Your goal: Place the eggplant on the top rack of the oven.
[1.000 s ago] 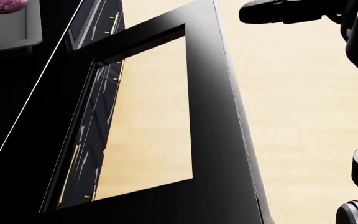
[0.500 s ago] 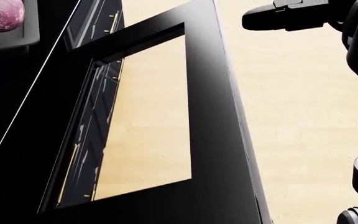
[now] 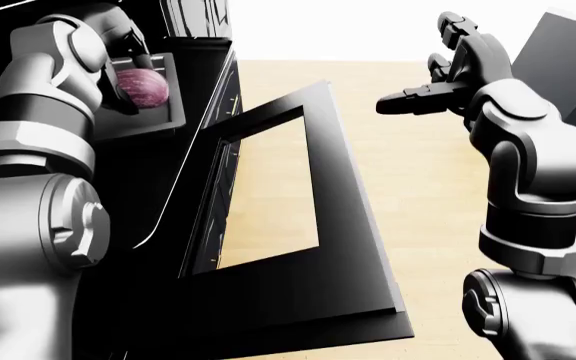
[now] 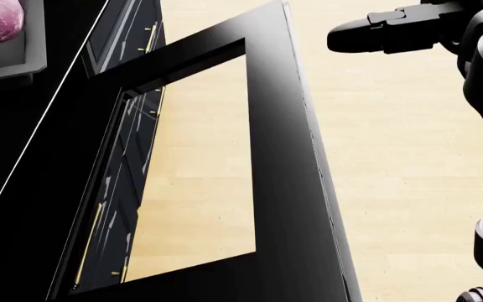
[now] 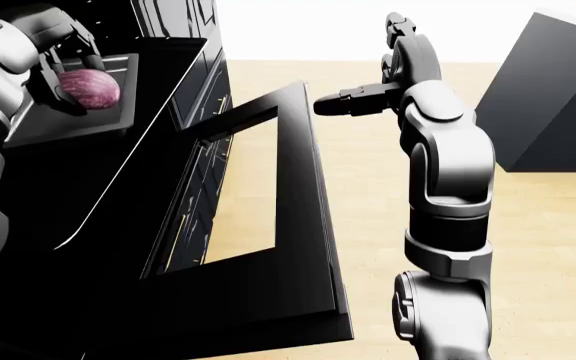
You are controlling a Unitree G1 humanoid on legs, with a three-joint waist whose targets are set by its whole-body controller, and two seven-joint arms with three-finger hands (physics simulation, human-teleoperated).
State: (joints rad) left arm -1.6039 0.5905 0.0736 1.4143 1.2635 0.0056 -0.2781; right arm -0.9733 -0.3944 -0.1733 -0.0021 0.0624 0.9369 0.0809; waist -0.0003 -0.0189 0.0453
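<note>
Since the earlier head frames the whole picture has slid a little, so the camera has moved: the purple eggplant has shifted toward the 10 o'clock corner, and the dark right hand sits slightly lower at 1 o'clock.

Largest in view is the glossy black oven door with its clear glass window point(image 3: 298, 225), hanging open and tilted, running from 12 o'clock down to 6 o'clock in the left-eye view; pale wooden floor point(image 3: 428, 195) shows through the window and beside it. At 9 o'clock stands the black oven body with its thin white edge line point(image 5: 118, 187). A dark grey slanted block point(image 5: 558, 97) stands at 2 o'clock in the right-eye view.

The grey left arm point(image 3: 48, 127) rises along 9 o'clock to the left hand point(image 5: 68, 56), whose fingers curl round the round purple speckled eggplant point(image 5: 88, 88). It is held over a flat grey tray point(image 5: 118, 112) at 10 o'clock, well apart from the door.

The right hand point(image 3: 448, 71) hangs at 1 o'clock to the right of the door, fingers spread and holding nothing.
</note>
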